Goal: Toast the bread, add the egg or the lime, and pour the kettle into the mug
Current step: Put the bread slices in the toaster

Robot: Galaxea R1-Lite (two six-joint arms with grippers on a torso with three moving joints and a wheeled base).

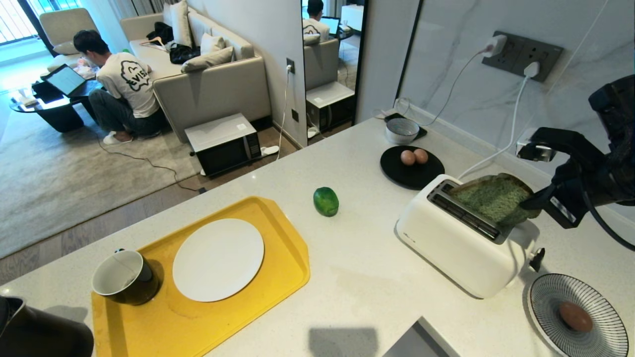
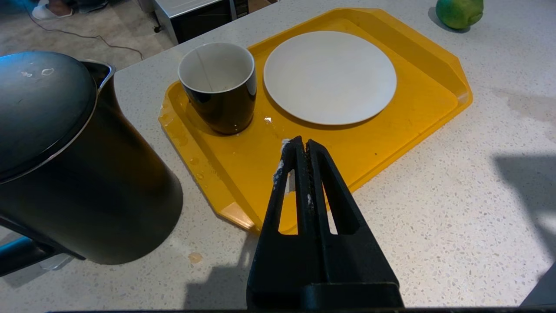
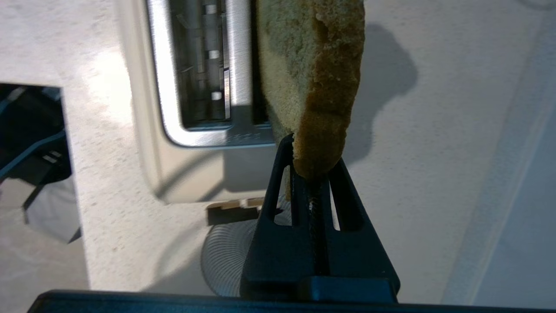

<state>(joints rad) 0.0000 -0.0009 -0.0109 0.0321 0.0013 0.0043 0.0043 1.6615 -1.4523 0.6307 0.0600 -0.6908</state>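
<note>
My right gripper [image 1: 529, 205] [image 3: 315, 167] is shut on the brown crust of the green bread [image 1: 493, 200] [image 3: 310, 74]. It holds the slice tilted over the far slot of the white toaster [image 1: 454, 245]. The near slot [image 3: 202, 65] is empty. The lime [image 1: 326, 201] lies on the counter between toaster and yellow tray [image 1: 149, 317]. On the tray stand the mug [image 1: 124, 276] [image 2: 219, 87] and a white plate [image 1: 218, 259]. The black kettle [image 2: 65, 165] stands left of the tray. My left gripper [image 2: 307, 145] hangs shut and empty over the tray's near edge.
Two eggs [image 1: 414, 156] lie on a black plate [image 1: 397, 173] behind the toaster, and another egg [image 1: 575, 316] on a striped plate [image 1: 550, 297] at the right front. A bowl [image 1: 402, 130] and plugged cables sit by the wall. A person sits on the floor far left.
</note>
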